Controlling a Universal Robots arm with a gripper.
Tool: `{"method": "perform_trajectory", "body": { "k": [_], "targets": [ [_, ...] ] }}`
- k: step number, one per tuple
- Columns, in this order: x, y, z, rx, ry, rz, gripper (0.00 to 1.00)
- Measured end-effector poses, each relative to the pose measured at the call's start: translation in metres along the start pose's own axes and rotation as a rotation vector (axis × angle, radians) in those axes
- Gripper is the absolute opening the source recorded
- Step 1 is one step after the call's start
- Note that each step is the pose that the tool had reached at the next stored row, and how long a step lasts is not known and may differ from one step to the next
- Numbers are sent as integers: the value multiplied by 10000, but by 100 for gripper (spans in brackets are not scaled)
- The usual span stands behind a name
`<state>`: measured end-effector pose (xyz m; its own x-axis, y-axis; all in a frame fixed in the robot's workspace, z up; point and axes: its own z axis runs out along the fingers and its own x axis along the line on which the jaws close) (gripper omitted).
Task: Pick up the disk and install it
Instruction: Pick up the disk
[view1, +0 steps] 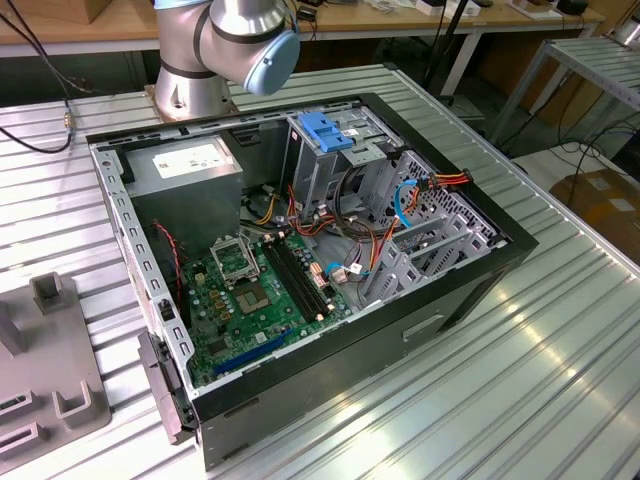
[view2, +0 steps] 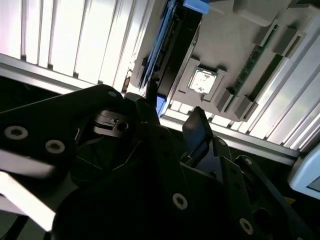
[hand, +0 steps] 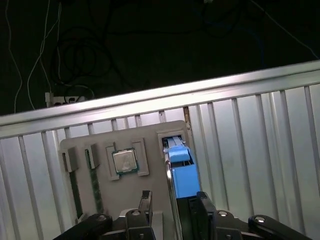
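The disk (hand: 181, 175) stands on edge in a slot of a grey fixture plate (hand: 150, 137), its blue bracket facing up. In the second wrist view the disk (view2: 159, 50) appears as a thin blue and dark edge. My gripper (hand: 172, 204) hangs just above it, open, with one black finger (hand: 145, 201) on one side and the other finger (hand: 202, 205) close by the bracket. The second wrist view has the gripper (view2: 172, 115) in the same stance, the fingers apart and nothing clamped between them.
The plate also holds a processor chip (hand: 124, 160) and memory sticks (hand: 95, 185). In the exterior view the fixture plate (view1: 50, 370) lies left of the open computer case (view1: 300, 250), which holds a blue-topped metal cage (view1: 325, 130) and a grey box (view1: 185, 175).
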<state>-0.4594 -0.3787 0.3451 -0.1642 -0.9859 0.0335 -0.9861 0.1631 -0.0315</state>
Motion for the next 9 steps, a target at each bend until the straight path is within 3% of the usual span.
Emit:
{"method": "perform_trajectory", "body": {
  "k": [9],
  "targets": [
    [-25, 23, 48, 28, -51, -1004, 48]
  ]
}}
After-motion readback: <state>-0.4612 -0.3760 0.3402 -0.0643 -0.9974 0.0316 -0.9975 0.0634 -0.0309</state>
